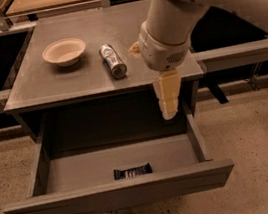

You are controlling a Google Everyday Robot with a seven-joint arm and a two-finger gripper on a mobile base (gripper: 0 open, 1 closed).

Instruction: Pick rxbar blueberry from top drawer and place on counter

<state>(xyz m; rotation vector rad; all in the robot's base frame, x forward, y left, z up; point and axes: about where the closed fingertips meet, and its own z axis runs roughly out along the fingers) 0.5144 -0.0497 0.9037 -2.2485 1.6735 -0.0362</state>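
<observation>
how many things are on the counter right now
2: a bowl at the counter's back left, a can lying near its middle. The gripper hangs above the drawer's right side; the arm may hide a bit of counter.

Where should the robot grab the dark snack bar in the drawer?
Pinch the snack bar across its narrow middle, from straight above: it lies flat on the drawer floor, close to the front wall. The hand hangs above the drawer's right side.

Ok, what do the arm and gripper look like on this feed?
The arm is a thick, smooth white tube ending in a rounded cuff. The gripper, above the top drawer, is cream, blocky and narrow. No cables show.
</observation>
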